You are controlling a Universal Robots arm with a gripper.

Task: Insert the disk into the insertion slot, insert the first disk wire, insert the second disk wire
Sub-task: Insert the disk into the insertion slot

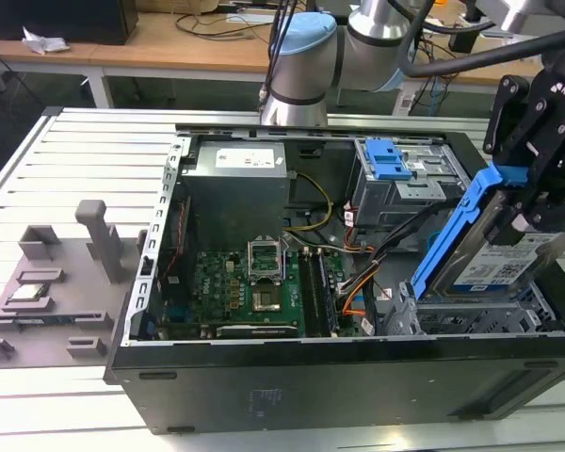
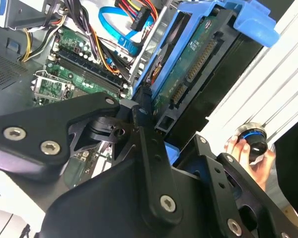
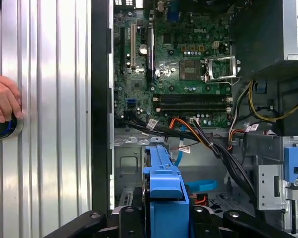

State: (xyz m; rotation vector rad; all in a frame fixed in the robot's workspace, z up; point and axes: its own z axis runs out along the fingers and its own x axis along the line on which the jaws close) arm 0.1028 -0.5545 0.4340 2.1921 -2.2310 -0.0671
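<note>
The disk [image 1: 485, 259], a silver drive with a white label in a bright blue carrier, hangs steeply tilted at the exterior view's right. My black gripper [image 1: 525, 200] is shut on its raised end. Its lower end meets the top of the insertion slot [image 1: 476, 315], a low grey perforated cage in the near right corner of the open computer case. In the second wrist view the disk's underside with its circuit board [image 2: 196, 59] lies between my fingers [image 2: 139, 111]. The blue carrier [image 3: 164, 181] points out over the cage floor [image 3: 126, 163] in the first wrist view. Loose black and orange wires [image 1: 367, 268] and a blue cable [image 3: 201, 186] lie beside the cage.
A taller grey bay with a blue latch plate [image 1: 393, 160] stands behind the cage. The motherboard [image 1: 254, 282] and power supply [image 1: 235, 165] take up the case's middle and back. A hand [image 3: 2, 99] rests on a round knob [image 3: 0, 128] on the slatted table. Grey fixtures [image 1: 47, 282] sit at the exterior view's left.
</note>
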